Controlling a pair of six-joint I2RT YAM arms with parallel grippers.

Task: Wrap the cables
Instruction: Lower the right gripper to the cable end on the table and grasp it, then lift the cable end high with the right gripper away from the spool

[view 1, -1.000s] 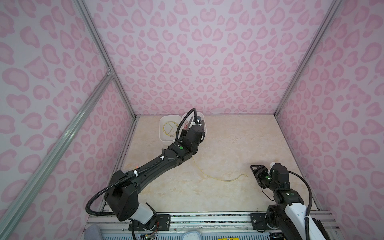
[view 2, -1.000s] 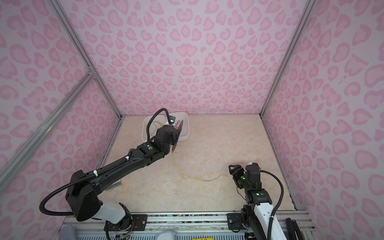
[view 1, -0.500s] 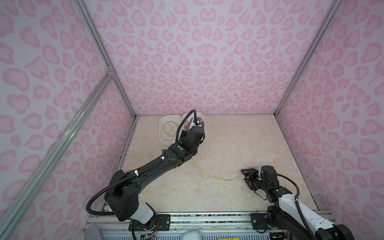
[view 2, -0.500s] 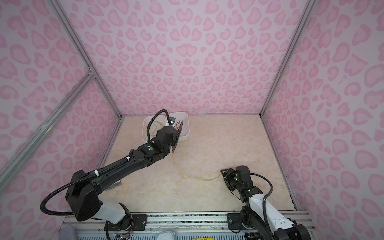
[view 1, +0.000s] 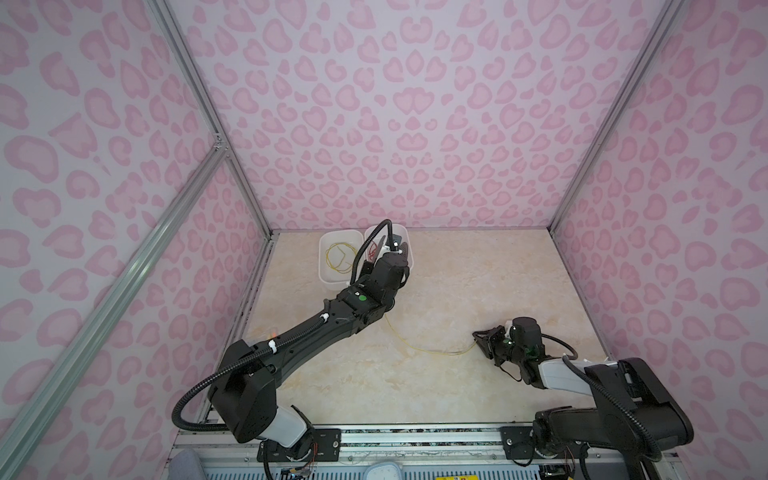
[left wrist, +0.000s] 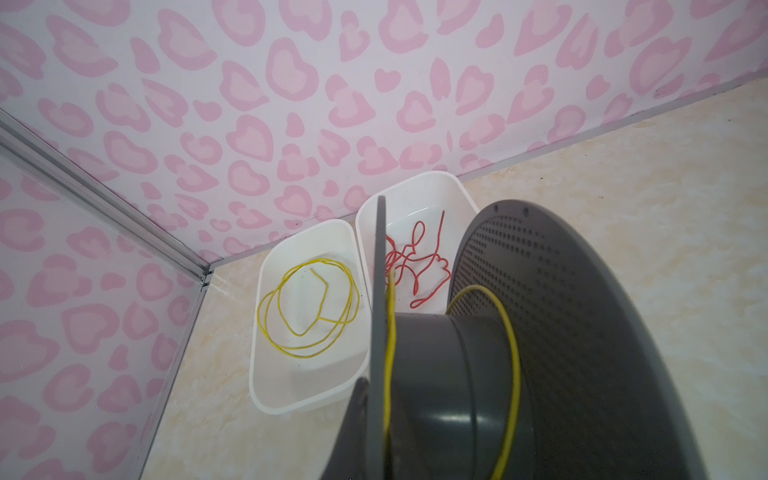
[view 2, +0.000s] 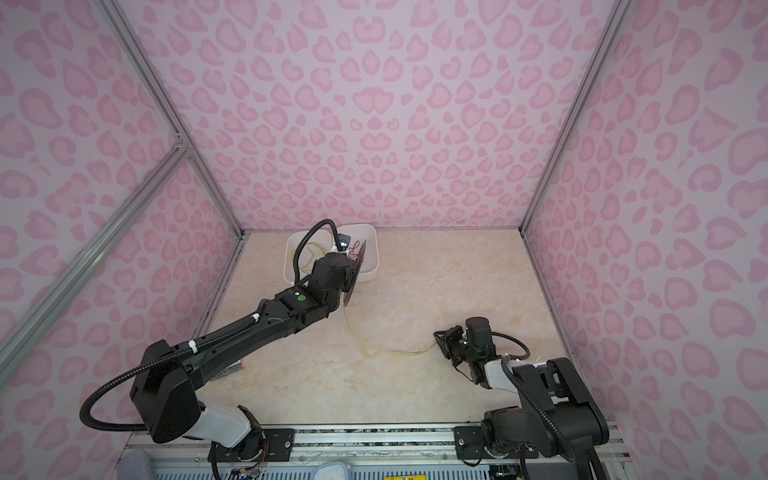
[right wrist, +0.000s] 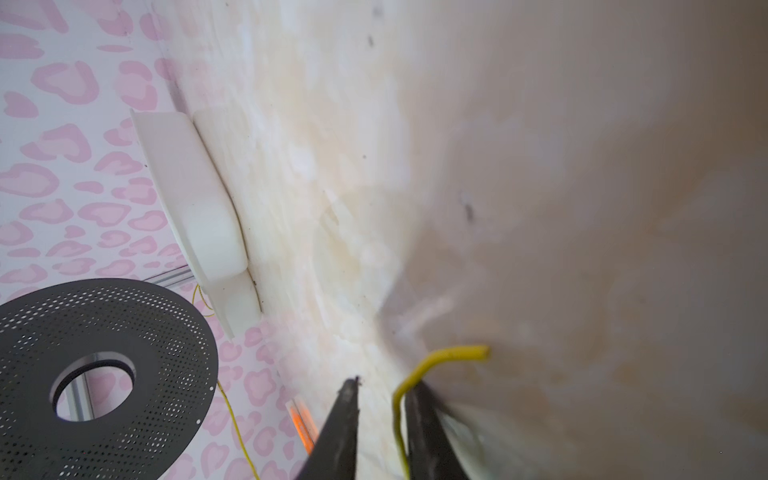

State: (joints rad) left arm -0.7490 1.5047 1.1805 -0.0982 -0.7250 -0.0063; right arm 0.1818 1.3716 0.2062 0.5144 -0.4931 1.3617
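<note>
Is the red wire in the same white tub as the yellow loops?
No, the thin red wire lies in its own white plastic tub beside theirs.

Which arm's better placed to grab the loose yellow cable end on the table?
Right. Its claw straddles the yellow cable end; the left is far off, holding the grey spool.
</note>
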